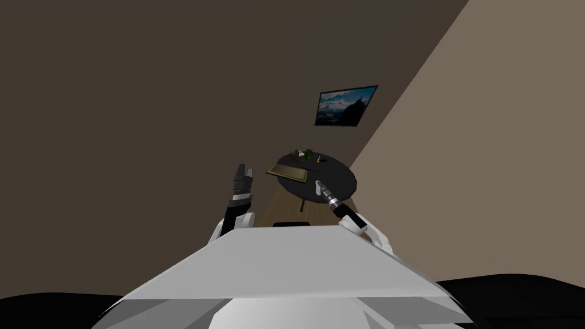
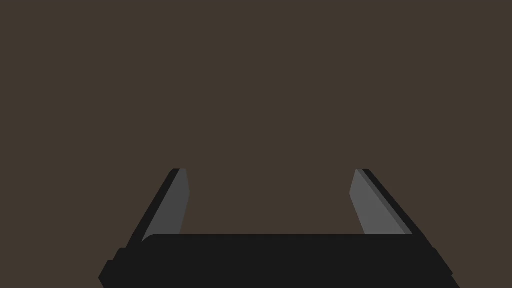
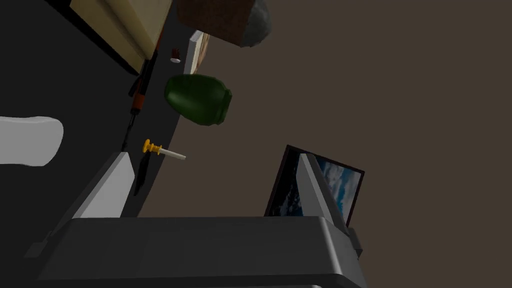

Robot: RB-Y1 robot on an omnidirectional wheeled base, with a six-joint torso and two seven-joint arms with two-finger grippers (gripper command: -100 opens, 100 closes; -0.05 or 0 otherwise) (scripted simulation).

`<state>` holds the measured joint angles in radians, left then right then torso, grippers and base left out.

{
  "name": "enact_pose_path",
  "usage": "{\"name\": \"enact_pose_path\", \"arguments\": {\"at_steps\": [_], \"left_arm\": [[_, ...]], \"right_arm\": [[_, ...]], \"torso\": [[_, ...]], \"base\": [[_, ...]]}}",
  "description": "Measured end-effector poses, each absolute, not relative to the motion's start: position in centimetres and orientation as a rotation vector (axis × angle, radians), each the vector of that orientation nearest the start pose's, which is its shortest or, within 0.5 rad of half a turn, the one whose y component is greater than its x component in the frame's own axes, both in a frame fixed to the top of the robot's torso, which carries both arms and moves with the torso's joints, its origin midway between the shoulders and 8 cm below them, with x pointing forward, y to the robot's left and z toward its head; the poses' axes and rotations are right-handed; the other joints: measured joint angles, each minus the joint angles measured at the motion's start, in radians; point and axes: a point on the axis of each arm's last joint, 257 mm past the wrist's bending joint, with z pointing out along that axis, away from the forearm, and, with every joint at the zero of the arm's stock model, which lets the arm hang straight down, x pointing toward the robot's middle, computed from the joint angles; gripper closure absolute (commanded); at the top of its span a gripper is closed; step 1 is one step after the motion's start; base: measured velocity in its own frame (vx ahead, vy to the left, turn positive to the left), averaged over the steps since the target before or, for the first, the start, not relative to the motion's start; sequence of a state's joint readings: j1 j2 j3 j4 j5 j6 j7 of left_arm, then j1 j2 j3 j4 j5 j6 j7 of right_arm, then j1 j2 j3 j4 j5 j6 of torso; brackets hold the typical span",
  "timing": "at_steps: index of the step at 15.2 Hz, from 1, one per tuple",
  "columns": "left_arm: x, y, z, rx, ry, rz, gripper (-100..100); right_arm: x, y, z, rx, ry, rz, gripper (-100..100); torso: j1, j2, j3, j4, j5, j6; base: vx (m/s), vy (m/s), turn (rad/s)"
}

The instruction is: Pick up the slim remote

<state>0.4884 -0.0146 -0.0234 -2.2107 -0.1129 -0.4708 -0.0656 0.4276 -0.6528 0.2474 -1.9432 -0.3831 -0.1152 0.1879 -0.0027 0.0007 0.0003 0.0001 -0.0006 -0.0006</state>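
**A:** While you hang over that round black tabletop (image 1: 337,174), where is the remote?

**B:** I can't say for certain. There is a slim, rounded white thing at the left edge of my right wrist view. It lies on the tabletop ahead of my right claw (image 3: 214,156), outside one finger rather than between the two. Its long axis runs away from me.

**A:** Which arm?

**B:** The right is nearer the white thing; its fingers stand released, holding nothing. My left claw (image 2: 270,170), also spread, is raised well apart, facing a brown wall.

**A:** Anything unclear?

**B:** One end of the white thing is cut off by that view's edge, so where it stops is hard to tell, and I cannot tell what it is.
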Motion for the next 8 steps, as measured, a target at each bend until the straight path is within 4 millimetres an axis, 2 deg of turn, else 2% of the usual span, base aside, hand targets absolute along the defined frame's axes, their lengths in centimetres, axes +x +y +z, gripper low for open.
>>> {"name": "enact_pose_path", "arguments": {"at_steps": [2,6,8], "left_arm": [[36.6,26.2,-1.0,-0.641,0.746,-1.179,0],[36.5,26.2,-1.0,-0.641,0.746,-1.179,0],[36.5,26.2,-1.0,-0.641,0.746,-1.179,0]], "right_arm": [[39.6,-26.2,-26.7,0.878,1.675,1.107,-100],[39.0,-28.2,-29.8,0.915,1.787,1.033,-100],[38.6,-29.4,-31.2,0.931,1.834,0.996,-100]], "torso": [[0.0,0.0,0.0,0.0,0.0,-0.001],[0.0,0.0,0.0,0.0,0.0,0.0],[0.001,-0.001,0.0,0.0,0.0,0.0]], "base": [[-0.03,-0.022,0.329],[-0.026,-0.016,0.164],[-0.024,-0.009,0.261]]}}
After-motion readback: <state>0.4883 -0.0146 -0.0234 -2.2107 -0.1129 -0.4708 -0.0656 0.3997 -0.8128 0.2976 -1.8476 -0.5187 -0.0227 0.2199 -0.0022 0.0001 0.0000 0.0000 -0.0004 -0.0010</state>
